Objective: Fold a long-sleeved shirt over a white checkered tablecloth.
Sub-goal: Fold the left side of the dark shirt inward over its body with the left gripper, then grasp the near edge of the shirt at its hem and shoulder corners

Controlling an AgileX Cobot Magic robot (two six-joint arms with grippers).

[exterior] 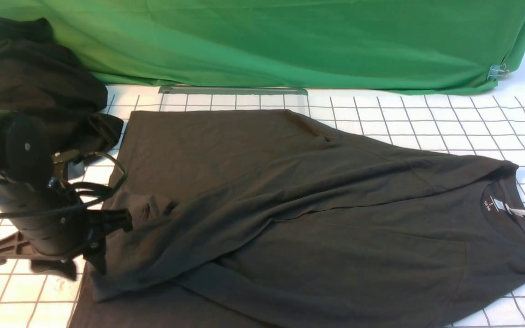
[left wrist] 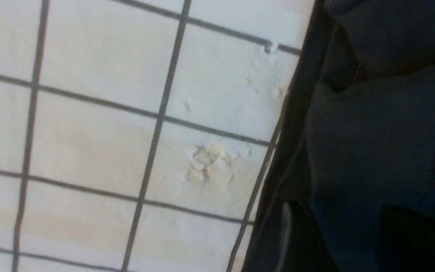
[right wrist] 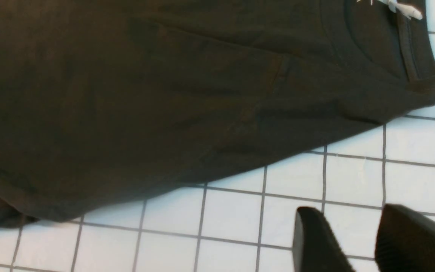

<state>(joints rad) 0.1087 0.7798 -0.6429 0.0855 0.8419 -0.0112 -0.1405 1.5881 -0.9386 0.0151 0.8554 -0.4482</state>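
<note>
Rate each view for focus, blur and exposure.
Front view: soft overall, left arm smeared and dark, long-sleeved shirt underexposed, its folds clearly readable. Left wrist view: white checkered tablecloth grid lines fairly crisp, shirt a murky bluish mass. Right wrist view: clearest; right claw close and soft-edged.

The left arm (exterior: 39, 223) is a chain of matte black cylindrical housings, one round cap bearing a small silver screw (exterior: 27, 146). Thin black cables (exterior: 90, 187) loop beside it, above a flat black bracket (exterior: 5, 248) pierced by cross-shaped cutouts. The right gripper (right wrist: 357, 241) shows two tapered black fingers (right wrist: 315, 241), one finely ribbed.
</note>
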